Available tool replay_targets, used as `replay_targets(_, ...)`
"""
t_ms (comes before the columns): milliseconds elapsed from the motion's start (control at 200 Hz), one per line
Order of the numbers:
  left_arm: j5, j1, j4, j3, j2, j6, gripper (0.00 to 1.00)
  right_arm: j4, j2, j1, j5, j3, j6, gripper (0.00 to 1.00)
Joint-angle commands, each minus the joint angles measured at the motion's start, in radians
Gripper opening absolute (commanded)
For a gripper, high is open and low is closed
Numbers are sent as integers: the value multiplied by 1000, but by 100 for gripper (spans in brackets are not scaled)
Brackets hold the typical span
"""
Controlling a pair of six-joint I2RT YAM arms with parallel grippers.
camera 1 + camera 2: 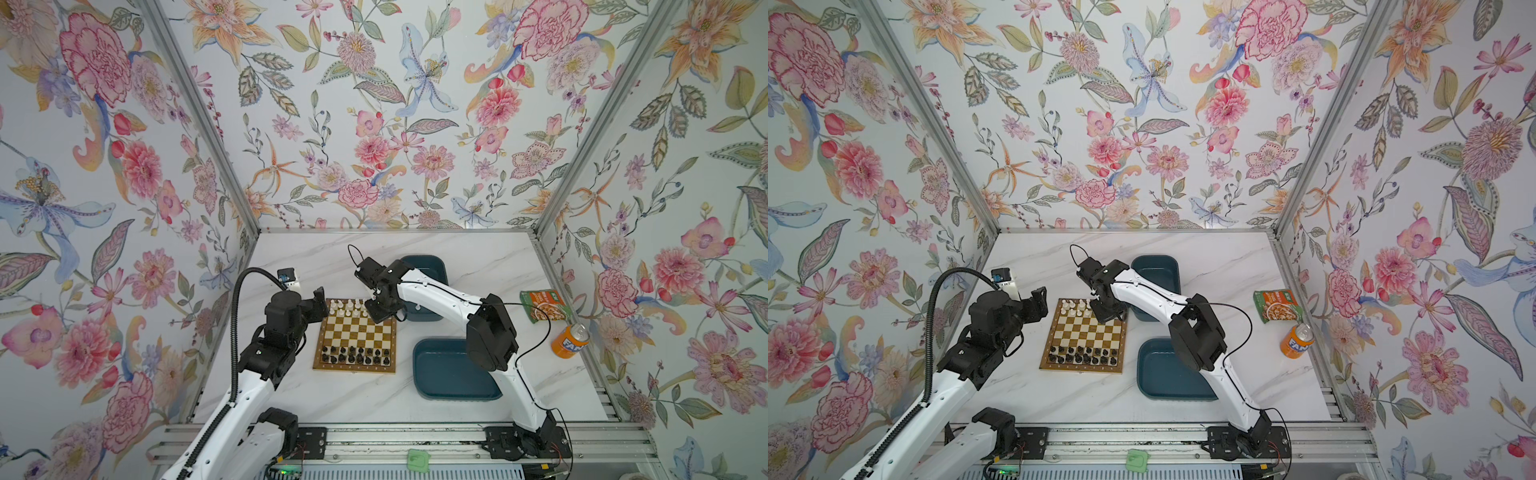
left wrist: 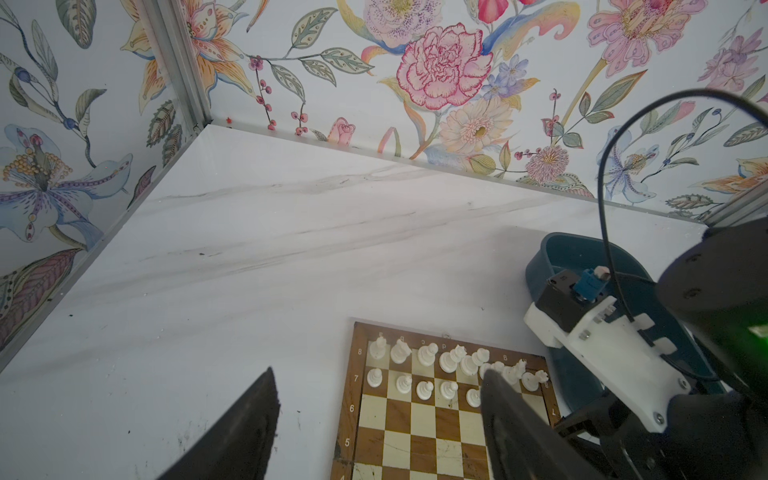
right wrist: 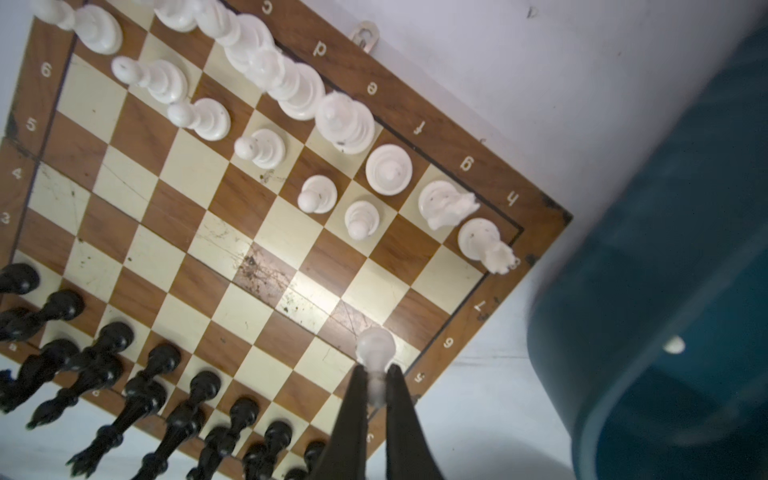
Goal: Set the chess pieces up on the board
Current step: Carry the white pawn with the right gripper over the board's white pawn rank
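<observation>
Here, a white pawn point(image 3: 375, 351) is clamped by its stem in the right gripper point(image 3: 376, 376), whose dark jaws are closed on it. Its round base shows past the tips, over the squares just inside the right border of the board point(image 3: 249, 232). Whether it touches a square cannot be told. The board is a wooden square of brown and cream checks with a brown border bearing white letters and numbers, and its middle squares are scuffed. It lies flat on the marble table point(image 1: 311, 257), between the two arms in both top views. The white pieces point(image 1: 347, 309) stand upright in two rows along its far edge, and the glossy black pieces point(image 1: 357, 355) stand in two rows along its near edge. The left gripper point(image 1: 320, 305) hangs just beside the board's far left corner, its jaws well apart and nothing between them. Right of the board sit two dark teal tubs. The far tub point(image 1: 432, 266), partly covered by the right arm, holds one small white thing point(image 3: 673, 345), too blurred to name. The near tub point(image 1: 444, 374) shows only its teal floor. Further right, near the wall, a green and orange snack packet point(image 1: 542, 305) lies flat and an orange soda can point(image 1: 571, 340) stands beside it.
</observation>
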Motion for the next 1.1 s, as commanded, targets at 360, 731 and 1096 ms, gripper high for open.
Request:
replay_targets(360,-18,30,35,25,27,71,78,-15,89,-26,-19,104,16,10)
replay_targets(731,-16,43,42,35,36,81,78,-30,108,-37,-5,113,10,10)
replay_targets(1096,-13,49,46,42,44,77,78,-31,115,-50,-2,110,2,12)
